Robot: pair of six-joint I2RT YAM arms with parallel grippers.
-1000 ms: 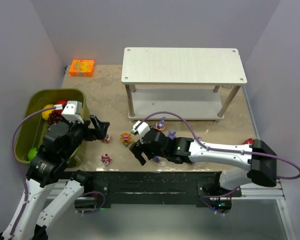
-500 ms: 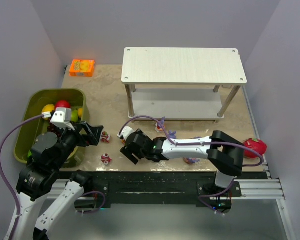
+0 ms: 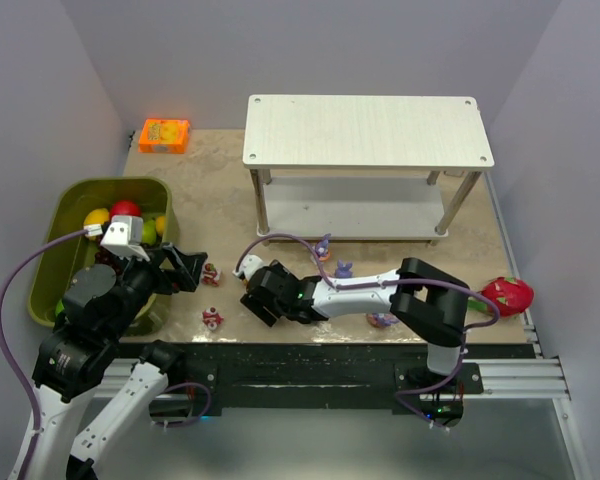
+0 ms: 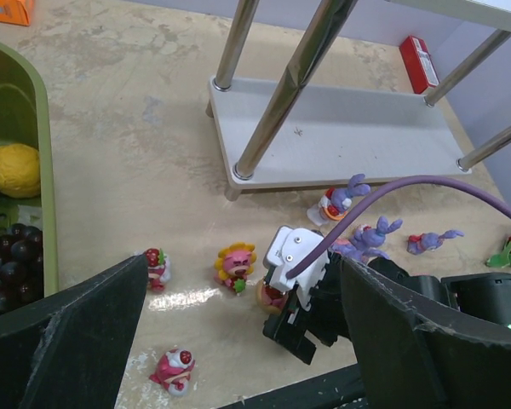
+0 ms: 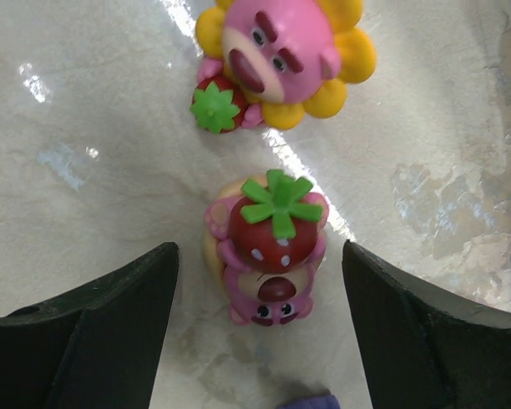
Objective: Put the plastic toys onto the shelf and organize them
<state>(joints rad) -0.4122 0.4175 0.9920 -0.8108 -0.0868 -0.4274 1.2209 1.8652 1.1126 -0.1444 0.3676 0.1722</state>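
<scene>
My right gripper (image 3: 261, 303) is open and low over the table. Its fingers straddle a pink bear figurine with a strawberry hat (image 5: 270, 253) without touching it. A pink figurine with yellow petals (image 5: 283, 49) stands just beyond it. My left gripper (image 3: 191, 270) is open and empty, raised beside the bin. Two small pink-red figurines (image 3: 211, 274) (image 3: 212, 319) stand near it. Purple bunnies (image 3: 322, 246) (image 3: 343, 269) (image 3: 383, 320) lie in front of the white two-tier shelf (image 3: 368, 130). Both shelf boards (image 4: 349, 136) are bare.
An olive-green bin (image 3: 72, 194) with grapes, lemon and apple stands at the left. A dragon fruit (image 3: 507, 294) lies at the right edge. An orange box (image 3: 164, 135) sits at the back left. A red object (image 4: 417, 60) lies behind the shelf.
My right arm swung left and down, and its open gripper now sits over the strawberry-hat figurine. My left arm drew back a little toward the bin.
</scene>
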